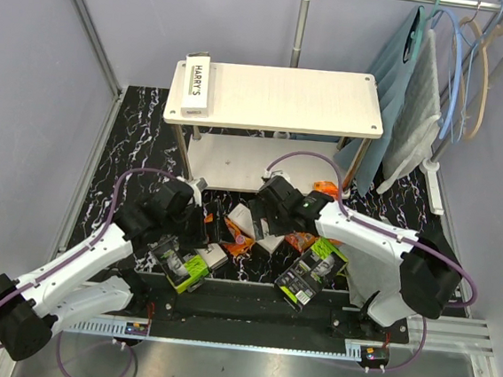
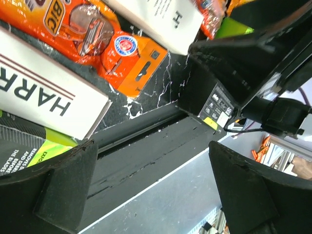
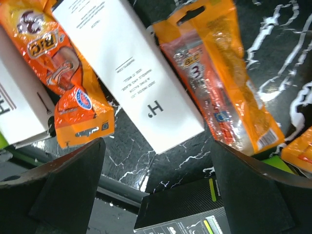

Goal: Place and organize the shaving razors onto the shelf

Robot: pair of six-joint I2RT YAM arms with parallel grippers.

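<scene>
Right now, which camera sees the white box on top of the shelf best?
The top camera. It shows the whole white box lying on top of the shelf, at its left end, name readable. Both wrist cameras look down at other razor packs, so neither shows that box.

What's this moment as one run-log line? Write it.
left hand: open, empty | right hand: open, above white box | shelf: one HARRY'S box on top | orange packs: one on lower shelf, others off shelf
</scene>
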